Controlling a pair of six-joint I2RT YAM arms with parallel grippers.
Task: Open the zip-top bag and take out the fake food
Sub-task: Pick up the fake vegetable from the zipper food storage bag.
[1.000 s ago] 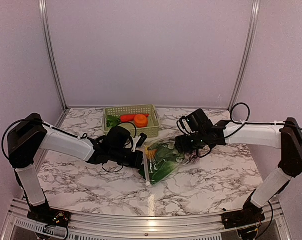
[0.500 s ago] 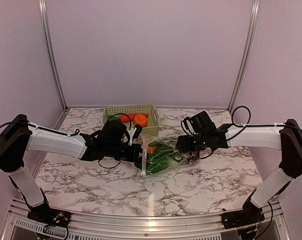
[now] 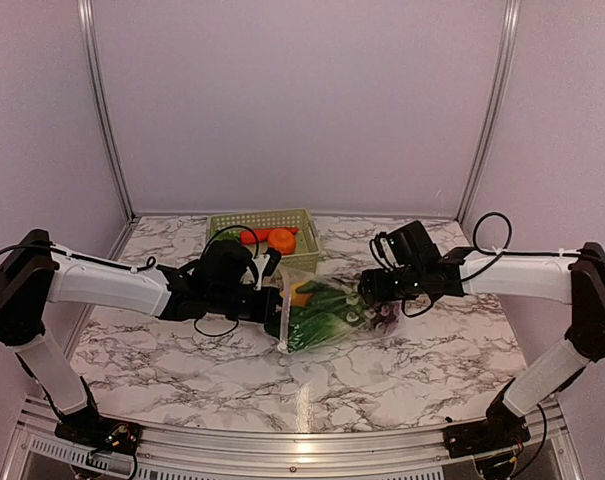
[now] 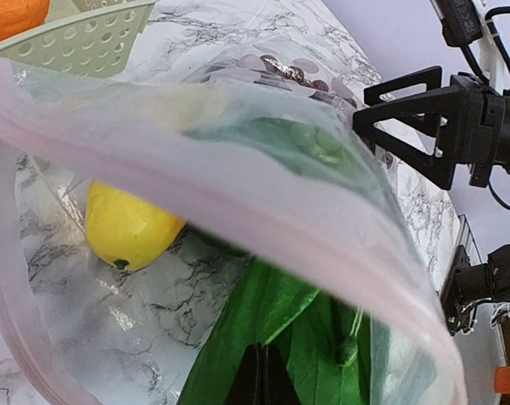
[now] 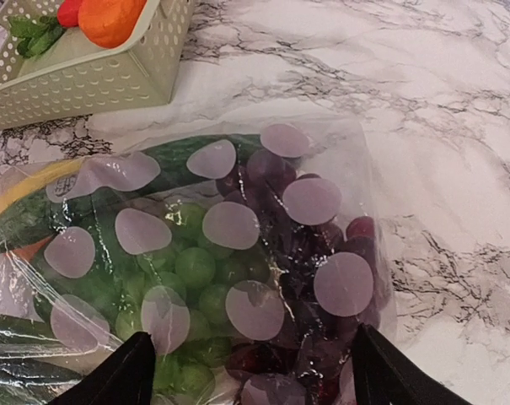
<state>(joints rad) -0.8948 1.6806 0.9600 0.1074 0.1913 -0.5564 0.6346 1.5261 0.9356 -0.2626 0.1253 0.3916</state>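
Note:
The zip-top bag [image 3: 327,315] lies between my grippers, its mouth to the left. It holds green leafy pieces [image 4: 271,312], a yellow lemon [image 4: 128,228], green grapes [image 5: 195,270] and a purple grape bunch [image 5: 322,245]. My left gripper [image 3: 275,303] is at the mouth. In the left wrist view its fingers [image 4: 265,371] are pressed together on the bag's lower lip, and the zip rim [image 4: 238,194] arches above. My right gripper [image 3: 367,297] is open. Its fingers straddle the bag's closed end [image 5: 253,354] over the grapes.
The pale green lattice basket [image 3: 262,222] stands behind the bag with an orange piece [image 3: 281,240], a red piece and a green leaf in it. It also shows in the wrist views [image 4: 77,46] [image 5: 94,80]. Marble tabletop [image 3: 412,370] lies in front.
My left gripper has moved back and up with the bag's mouth. The bag still lies at a slight slant, and the right gripper has shifted slightly right.

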